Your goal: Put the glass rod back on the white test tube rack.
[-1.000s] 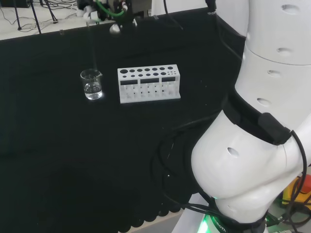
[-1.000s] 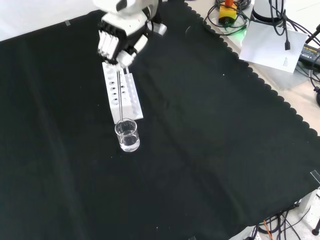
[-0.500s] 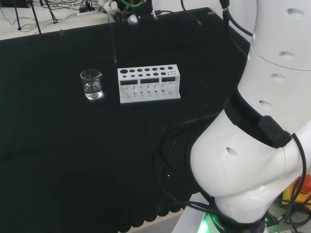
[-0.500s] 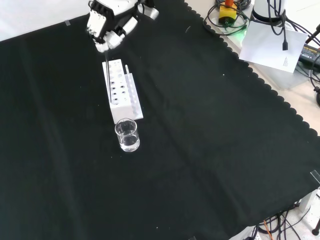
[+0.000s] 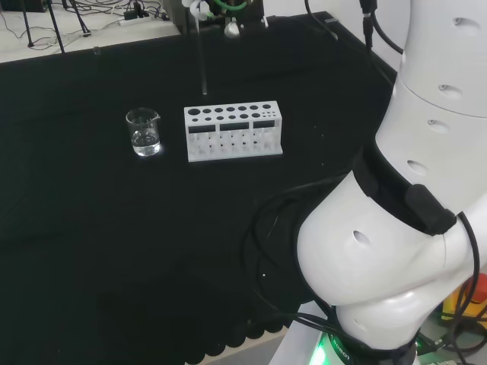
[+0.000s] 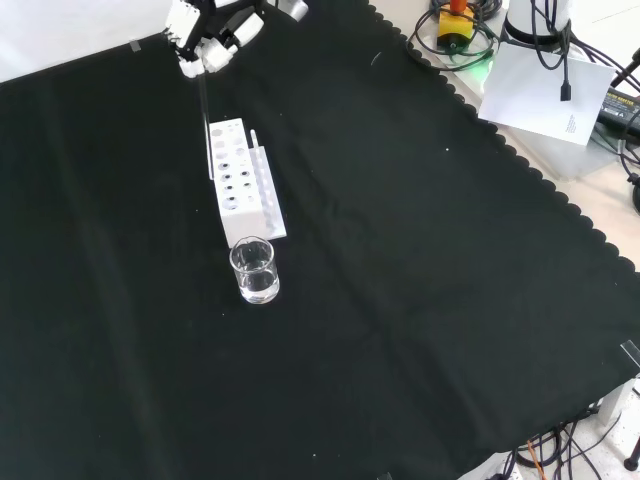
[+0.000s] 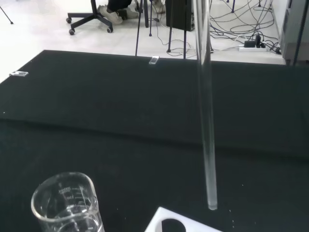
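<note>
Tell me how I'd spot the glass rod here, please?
Find the white test tube rack on the black cloth, with a small beaker at one end. Above the rack's other end, the robot hand holds the glass rod: a thin, clear, upright stick hanging in mid-air, unlike the squat beaker.

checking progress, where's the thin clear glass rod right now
The thin clear glass rod hangs upright from the hand, its tip just left of the white test tube rack, in the front view.
</note>
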You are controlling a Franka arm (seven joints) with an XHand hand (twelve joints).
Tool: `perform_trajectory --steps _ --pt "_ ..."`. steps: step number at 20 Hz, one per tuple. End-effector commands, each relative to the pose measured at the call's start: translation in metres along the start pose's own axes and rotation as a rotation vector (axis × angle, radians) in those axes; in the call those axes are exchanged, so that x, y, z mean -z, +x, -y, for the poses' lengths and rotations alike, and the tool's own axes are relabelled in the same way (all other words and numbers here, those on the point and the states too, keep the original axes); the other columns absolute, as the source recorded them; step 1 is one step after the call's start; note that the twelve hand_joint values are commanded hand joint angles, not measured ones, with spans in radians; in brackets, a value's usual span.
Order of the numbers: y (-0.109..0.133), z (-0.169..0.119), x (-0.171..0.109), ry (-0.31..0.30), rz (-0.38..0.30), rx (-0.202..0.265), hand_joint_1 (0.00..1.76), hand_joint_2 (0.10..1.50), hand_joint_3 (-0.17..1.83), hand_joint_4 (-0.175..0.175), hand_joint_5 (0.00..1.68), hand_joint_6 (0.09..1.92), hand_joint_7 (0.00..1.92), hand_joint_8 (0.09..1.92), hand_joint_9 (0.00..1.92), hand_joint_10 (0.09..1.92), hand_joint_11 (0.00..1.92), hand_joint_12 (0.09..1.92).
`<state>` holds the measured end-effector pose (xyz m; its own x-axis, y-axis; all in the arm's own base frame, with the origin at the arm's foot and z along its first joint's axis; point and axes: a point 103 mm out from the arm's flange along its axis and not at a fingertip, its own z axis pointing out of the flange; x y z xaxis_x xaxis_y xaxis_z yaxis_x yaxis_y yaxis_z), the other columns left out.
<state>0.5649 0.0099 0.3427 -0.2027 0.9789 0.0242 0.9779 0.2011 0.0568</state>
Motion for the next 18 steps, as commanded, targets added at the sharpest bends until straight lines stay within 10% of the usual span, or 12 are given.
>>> perform_trajectory --steps 1,18 --pt "-0.006 0.014 0.000 -0.009 0.032 -0.007 1.36 1.23 0.00 -0.175 0.71 0.94 0.71 1.43 0.81 1.64 1.50 0.98" --pt "0.006 0.043 -0.008 -0.002 0.049 0.010 1.36 1.23 0.00 -0.175 0.71 0.94 0.71 1.43 0.81 1.64 1.50 0.98"
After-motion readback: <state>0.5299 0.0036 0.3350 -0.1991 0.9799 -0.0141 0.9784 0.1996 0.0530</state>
